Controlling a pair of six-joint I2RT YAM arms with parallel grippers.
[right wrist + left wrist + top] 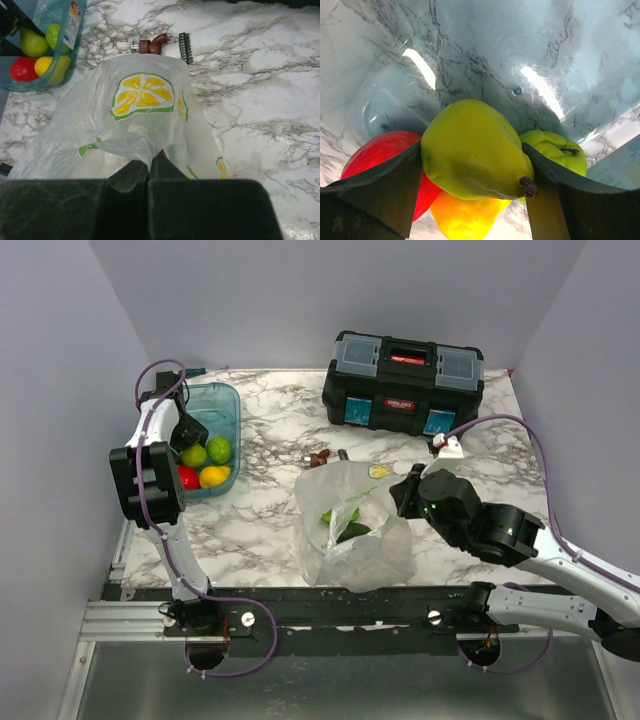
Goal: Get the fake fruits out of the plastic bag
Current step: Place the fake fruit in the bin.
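Observation:
My left gripper (471,148) hangs inside the teal tub (485,45), its fingers pressed against both sides of a lime-green pear (470,160). Below the pear lie a red fruit (380,150), a yellow fruit (465,217) and a lime-green pepper (552,150). From above, the left gripper (190,435) sits over the tub's left side. The plastic bag (350,530) with lemon prints stands at table centre, with a lime-green fruit (340,515) and a dark green one (352,532) showing through it. My right gripper (150,157) is shut on a bunched fold of the bag (140,115).
A black toolbox (403,383) stands at the back right. A brown piece of hardware (152,45) and a black bit strip (185,47) lie just behind the bag. The teal tub (225,405) sits at the left edge, close to the wall.

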